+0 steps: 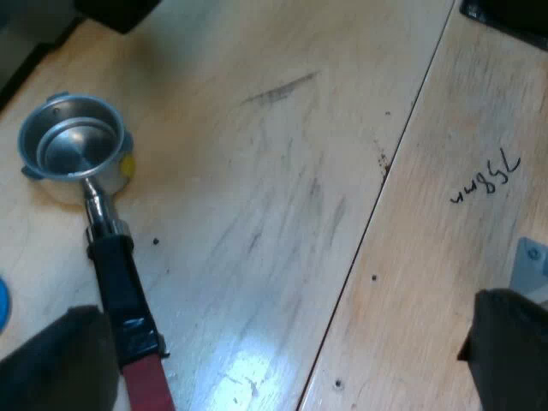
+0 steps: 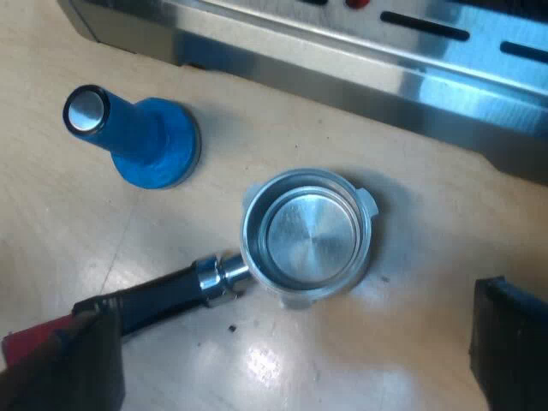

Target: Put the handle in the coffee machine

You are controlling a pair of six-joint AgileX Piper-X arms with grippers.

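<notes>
Because the holder (image 2: pixel 308 235) lies loose on the table (image 1: pixel 257 171) before the machine (image 2: pixel 342 51), its handle (image 2: pixel 163 295) running under one finger of your spread, empty right gripper (image 2: pixel 291 342) and beside a finger of the equally spread left gripper (image 1: pixel 282 338), an off-centre pinch could spin it into the tamper (image 2: pixel 137 137).

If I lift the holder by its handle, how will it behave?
The holder looks solid metal, so likely stiff. Its cup end probably outweighs the handle, so it may dip. The shiny neck could be slippery.
</notes>
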